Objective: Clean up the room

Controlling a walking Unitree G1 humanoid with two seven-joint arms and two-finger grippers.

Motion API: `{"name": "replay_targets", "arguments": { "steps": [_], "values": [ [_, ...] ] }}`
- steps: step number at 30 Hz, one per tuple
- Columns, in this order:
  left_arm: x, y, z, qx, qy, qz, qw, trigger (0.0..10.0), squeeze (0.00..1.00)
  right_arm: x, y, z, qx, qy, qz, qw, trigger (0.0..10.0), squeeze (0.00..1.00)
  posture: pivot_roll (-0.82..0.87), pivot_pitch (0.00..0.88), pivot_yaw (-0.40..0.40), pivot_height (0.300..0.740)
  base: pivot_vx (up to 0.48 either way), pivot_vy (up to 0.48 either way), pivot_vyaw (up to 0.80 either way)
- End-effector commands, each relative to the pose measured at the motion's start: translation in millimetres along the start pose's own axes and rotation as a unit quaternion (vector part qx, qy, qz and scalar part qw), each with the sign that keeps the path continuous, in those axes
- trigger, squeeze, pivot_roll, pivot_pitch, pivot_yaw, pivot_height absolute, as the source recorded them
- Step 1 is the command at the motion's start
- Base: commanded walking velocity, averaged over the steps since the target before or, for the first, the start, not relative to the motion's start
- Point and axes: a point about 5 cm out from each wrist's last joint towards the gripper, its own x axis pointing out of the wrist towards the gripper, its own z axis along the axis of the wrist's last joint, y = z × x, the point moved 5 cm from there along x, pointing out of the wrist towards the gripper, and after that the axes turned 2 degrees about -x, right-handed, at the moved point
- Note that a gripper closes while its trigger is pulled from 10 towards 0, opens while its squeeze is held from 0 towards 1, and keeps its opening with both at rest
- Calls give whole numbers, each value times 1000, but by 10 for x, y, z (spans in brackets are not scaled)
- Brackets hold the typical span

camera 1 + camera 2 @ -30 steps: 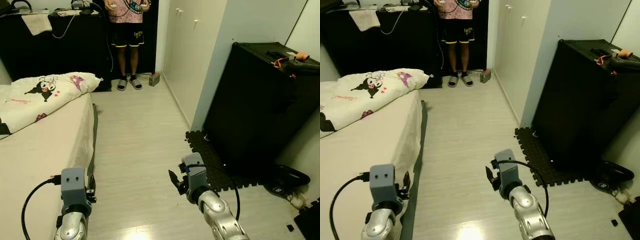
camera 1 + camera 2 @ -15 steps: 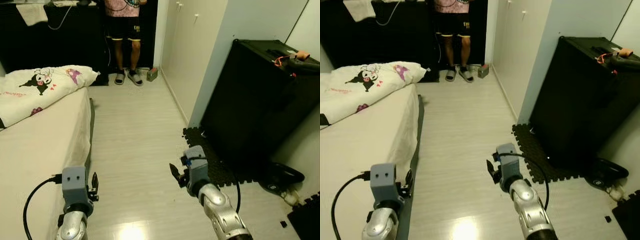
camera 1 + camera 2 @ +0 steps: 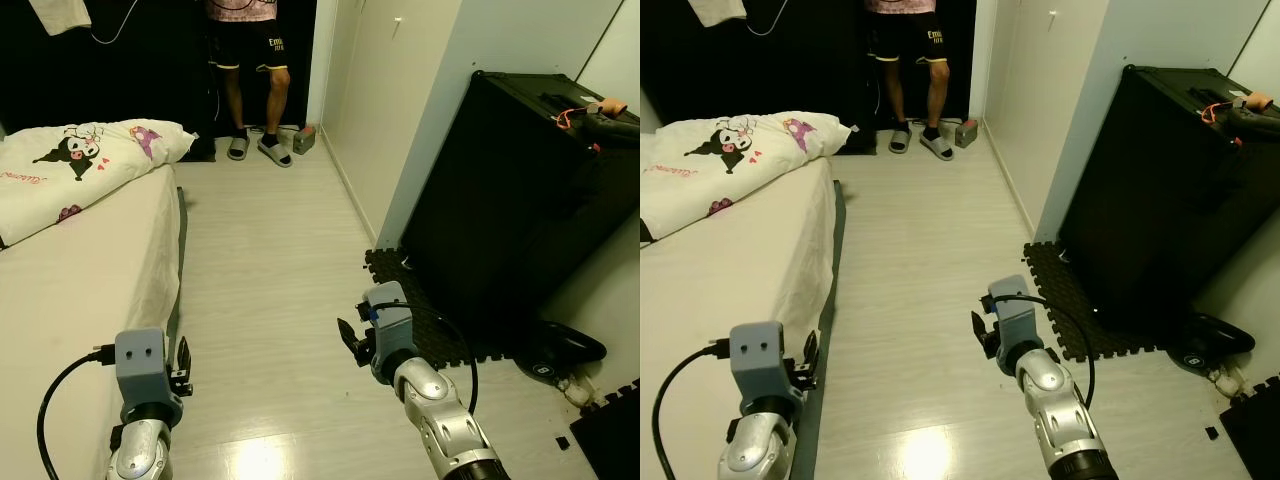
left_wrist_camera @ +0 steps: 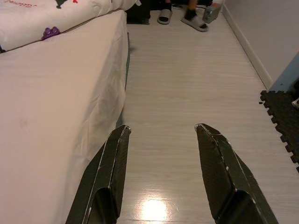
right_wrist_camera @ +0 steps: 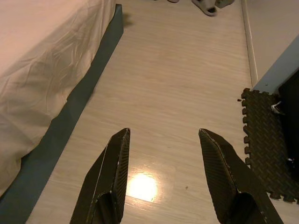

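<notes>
Tools first, as you see them from the head cameras: your left tool (image 3: 183, 362) hangs low beside the bed (image 3: 70, 290), and your right tool (image 3: 350, 345) hangs over the pale wood floor (image 3: 270, 260), near the dark foam mat (image 3: 425, 315). From this angle you cannot judge the finger gap of either.

Left eye view. You face down a narrow room. The bed runs along your left, with a white cartoon-printed pillow (image 3: 85, 160) at its far end. A black cabinet (image 3: 510, 200) stands on your right against the white wall, its foot on the foam mat. Small orange and tan items (image 3: 590, 112) lie on its top; you cannot identify them. A dark rounded device (image 3: 565, 350) sits on the floor just past the cabinet. A person (image 3: 250, 60) in dark shorts and slippers stands at the far end, with a small box (image 3: 305, 141) on the floor just beside their feet.

Right eye view. You see the same layout; the pillow (image 3: 740, 140) and cabinet (image 3: 1160, 200) keep their places.

Left wrist view. Your left tool (image 4: 161, 128) has its two black fingers (image 4: 110, 172) spread apart, holding nothing, above the floor beside the bed's draped sheet (image 4: 60, 116).

Right wrist view. Your right tool (image 5: 163, 133) also has its fingers (image 5: 110, 177) spread and empty, above bare floor between the bed's dark base (image 5: 70, 121) and the foam mat (image 5: 264, 140).
</notes>
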Motion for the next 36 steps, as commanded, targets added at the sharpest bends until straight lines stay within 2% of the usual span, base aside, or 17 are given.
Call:
{"name": "replay_targets", "arguments": {
  "steps": [1, 5, 9, 16, 21, 30, 33, 35, 36],
  "values": [
    [-35, 47, -53, 0, 12, 10, 1000, 10000, 0, 9, -2, -31, -3, 8, 1, 1000, 10000, 0, -40, 118, -96, 733, 0, 0, 0],
    [-57, 36, -114, -6, 15, 11, 1000, 10000, 0, 1, -17, -55, -9, 11, 1, 1000, 10000, 0, -42, 124, -91, 733, 0, 0, 0],
    [-30, 46, -91, -4, 15, 11, 1000, 10000, 0, 5, -18, -53, -14, 16, -2, 1000, 10000, 0, -53, 146, -81, 733, 0, 0, 0],
    [-47, 151, -20, -11, 7, 34, 999, 10000, 0, -7, 53, 25, -21, 16, 8, 1000, 10000, 0, -19, 172, -67, 733, 0, 0, 0],
    [-74, 169, -7, -15, 2, 38, 999, 10000, 0, -10, 58, 39, -19, 14, 10, 1000, 10000, 0, -10, 167, -70, 733, 0, 0, 0],
    [-35, 203, 3, -9, 2, 41, 999, 10000, 0, 22, 85, 114, -18, 8, 16, 1000, 10000, 0, 2, 153, -74, 733, 0, 0, 0],
    [-26, 208, 22, -8, 1, 40, 999, 10000, 0, 23, 128, 120, -2, 9, 24, 1000, 10000, 0, 4, 148, -69, 733, 0, 0, 0],
    [-24, 196, 36, -5, 0, 36, 999, 10000, 0, 24, 236, 123, 11, 21, 56, 998, 10000, 0, 4, 143, -70, 733, 0, 0, 0],
    [-24, 196, 36, -5, 0, 36, 999, 10000, 0, 24, 236, 123, 11, 21, 56, 998, 10000, 0, 4, 143, -70, 733, 0, 0, 0]
  ]
}}
